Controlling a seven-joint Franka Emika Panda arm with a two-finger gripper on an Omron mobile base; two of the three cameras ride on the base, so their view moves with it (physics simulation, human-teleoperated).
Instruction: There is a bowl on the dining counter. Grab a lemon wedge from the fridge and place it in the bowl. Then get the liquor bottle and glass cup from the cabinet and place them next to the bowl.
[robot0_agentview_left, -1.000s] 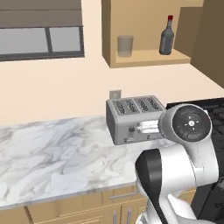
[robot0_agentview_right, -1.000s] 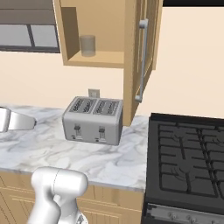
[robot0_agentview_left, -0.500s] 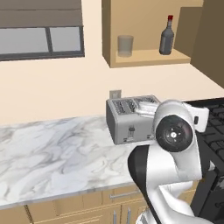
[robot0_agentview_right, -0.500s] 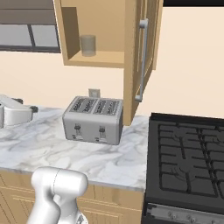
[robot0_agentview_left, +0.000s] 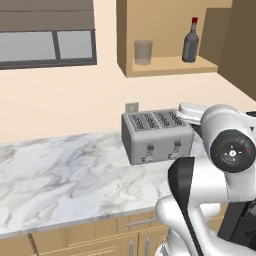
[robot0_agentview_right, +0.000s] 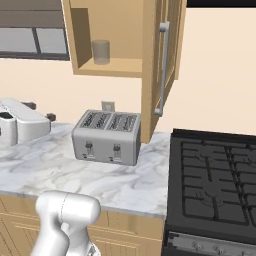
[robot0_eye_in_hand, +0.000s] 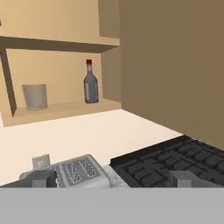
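In the left base view the open tan wooden cabinet (robot0_agentview_left: 165, 40) hangs on the wall above the marbled counter (robot0_agentview_left: 60, 175). On its shelf the glass cup (robot0_agentview_left: 143, 52) stands toward the left end and the liquor bottle (robot0_agentview_left: 189, 41), dark with a red cap, stands upright toward the right end, the two well apart. Below them a silver four-slot toaster (robot0_agentview_left: 155, 136) sits at the back of the counter, under a wall outlet (robot0_agentview_left: 131, 107). The white arm rises at the lower right, its upper link crossing just in front of the toaster's right end.

In the right base view the glass cup (robot0_agentview_right: 101, 51) stands on the cabinet (robot0_agentview_right: 107, 35) shelf, the open door (robot0_agentview_right: 162, 65) with its long handle hanging to the right. The toaster (robot0_agentview_right: 106, 136) sits on the counter (robot0_agentview_right: 100, 180) near its right end, beside the black stove (robot0_agentview_right: 215, 175). The gripper's hand lies at the left edge, low over the counter, well below the shelf.

In the hand view the gripper (robot0_eye_in_hand: 111, 178) has its fingertips (robot0_eye_in_hand: 41, 178) spread wide with nothing between them. The liquor bottle (robot0_eye_in_hand: 90, 83) and glass cup (robot0_eye_in_hand: 35, 96) stand on the shelf above and beyond the tips, the bottle right of the cup. The toaster (robot0_eye_in_hand: 78, 170) and stove (robot0_eye_in_hand: 170, 164) lie below.
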